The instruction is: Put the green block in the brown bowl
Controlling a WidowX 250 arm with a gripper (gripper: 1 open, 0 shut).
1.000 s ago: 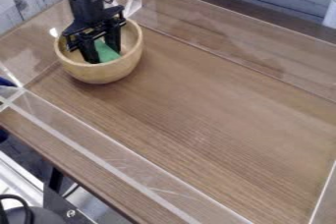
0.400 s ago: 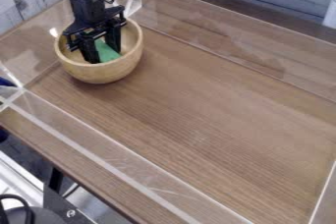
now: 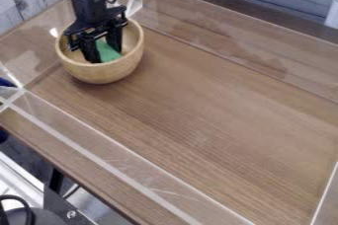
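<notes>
The counter stretched wide around my work, and the brown bowl sat upright near its far left edge with my claw reaching down inside. The green block was in the bowl too, down between and partly behind my dark fingers, so I judged the carrying part of the task done. I could not tell whether I had the block clamped or had already let it go, for my fingers hid its sides and most of its contact with the bowl. What was left, as I reckoned it, was to make sure my grip was loose, then to rise straight out without dragging the block up or catching the rim. As for the stuff of things, the counter was a broad, flat spread of warm brown wood with fine grain running along it, and glossy, see-through strips crossed its near left part. The bowl was round, thick-walled and pale tan, its rim smooth and curved. My claw was black, angular and cluttered with small parts. The block showed only as a little patch of plain, matte mint-green, its full shape hidden from me.
</notes>
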